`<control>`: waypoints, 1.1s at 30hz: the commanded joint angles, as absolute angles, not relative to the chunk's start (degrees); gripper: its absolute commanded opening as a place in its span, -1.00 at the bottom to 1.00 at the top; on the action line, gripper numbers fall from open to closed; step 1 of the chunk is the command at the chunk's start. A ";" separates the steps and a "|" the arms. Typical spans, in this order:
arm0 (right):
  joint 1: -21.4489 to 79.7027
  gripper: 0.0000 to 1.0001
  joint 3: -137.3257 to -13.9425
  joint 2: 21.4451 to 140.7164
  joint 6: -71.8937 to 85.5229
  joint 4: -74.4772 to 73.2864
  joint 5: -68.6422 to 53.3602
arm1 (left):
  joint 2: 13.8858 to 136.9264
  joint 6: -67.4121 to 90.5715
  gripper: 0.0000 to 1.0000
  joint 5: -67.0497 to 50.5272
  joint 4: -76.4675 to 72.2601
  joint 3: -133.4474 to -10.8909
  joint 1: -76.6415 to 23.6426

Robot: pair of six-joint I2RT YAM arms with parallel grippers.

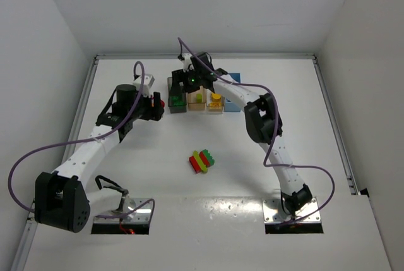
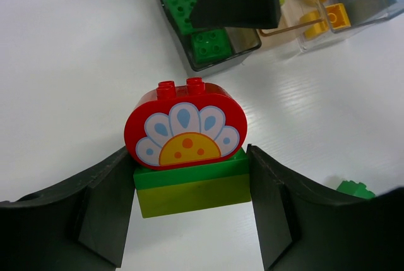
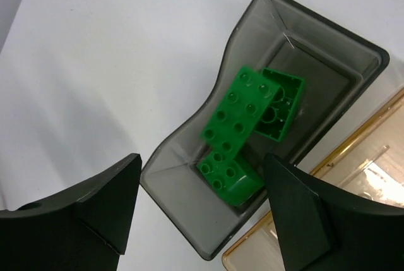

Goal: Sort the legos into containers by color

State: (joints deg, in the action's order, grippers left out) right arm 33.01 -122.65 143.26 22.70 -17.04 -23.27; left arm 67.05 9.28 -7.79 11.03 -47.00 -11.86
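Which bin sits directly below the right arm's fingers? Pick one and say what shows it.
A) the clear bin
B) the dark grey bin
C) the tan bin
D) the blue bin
B: the right wrist view looks down between the right fingers, which stand apart with nothing gripped, into the dark grey bin, where green bricks lie.
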 commanded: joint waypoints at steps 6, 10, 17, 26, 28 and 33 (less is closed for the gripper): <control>30.68 0.58 -117.34 130.53 21.53 -16.96 -31.96 | 66.18 5.45 -0.89 -27.37 5.63 -48.08 -11.16; 24.54 0.58 -108.13 122.28 27.30 -10.58 -54.72 | 66.18 3.08 -0.89 -35.85 3.87 -46.59 -11.16; 20.83 0.56 -89.50 112.43 37.27 -2.46 -73.11 | 66.18 -0.26 -0.89 -35.26 3.87 -46.05 -14.76; 21.97 0.56 -86.30 111.53 39.46 -1.85 -75.67 | 67.23 -0.79 -0.89 -29.98 2.72 -47.20 -19.68; 21.97 0.56 -86.83 112.15 39.98 -1.85 -75.67 | 67.24 -1.40 -0.89 -29.44 2.11 -47.81 -20.21; 21.97 0.56 -87.36 113.55 39.99 -3.07 -73.74 | 68.29 -1.93 -0.89 -28.74 2.11 -49.66 -22.05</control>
